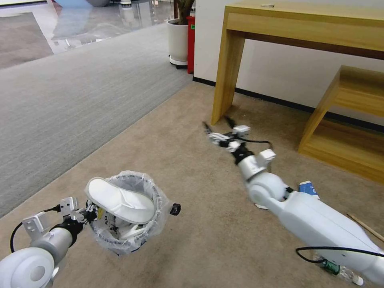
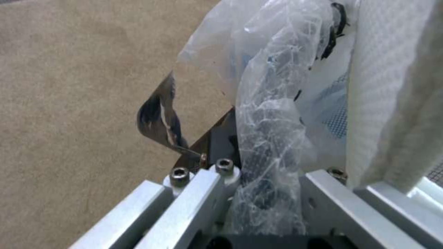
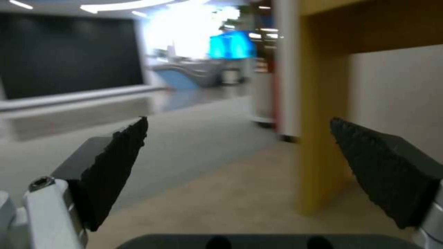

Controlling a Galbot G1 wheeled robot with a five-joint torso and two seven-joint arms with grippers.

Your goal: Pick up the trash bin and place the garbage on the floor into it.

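head view: left gripper (image 1: 91,211) jaws clamped on the trash bin (image 1: 127,211) rim; right gripper (image 1: 218,129) jaws apart, empty. keep the bin level while reaching.

text: none legible | labels: none legible | signs: none
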